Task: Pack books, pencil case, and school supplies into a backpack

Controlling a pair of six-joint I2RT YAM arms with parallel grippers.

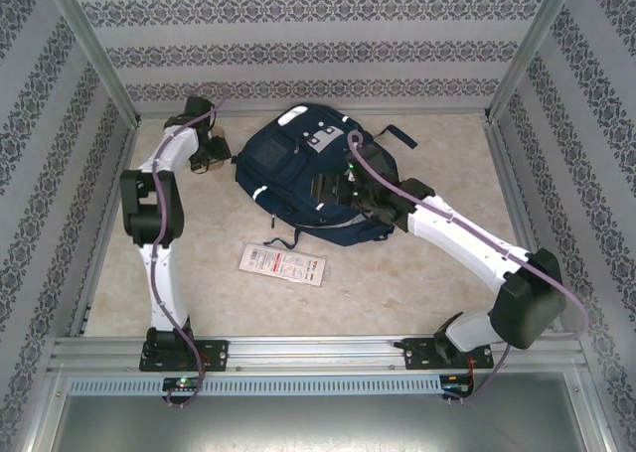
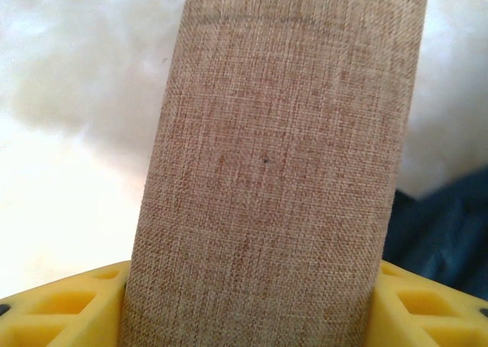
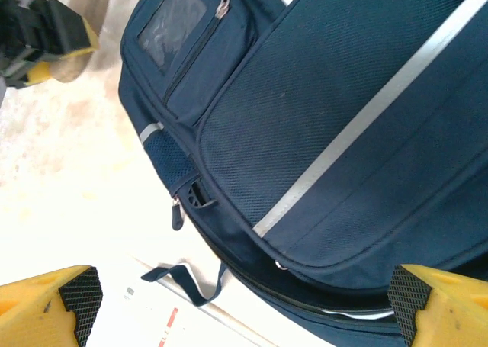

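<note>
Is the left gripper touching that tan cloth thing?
Touching. In the left wrist view the tan fabric case sits between the left gripper's yellow fingers, pressed against both.

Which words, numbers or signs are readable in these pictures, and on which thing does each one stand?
No text can be quoted.
White flat packet with red print: lettering too small and blurred to read.
Large navy blue fabric backpack: no legible text on it.
Tan woven fabric piece: no print.
</note>
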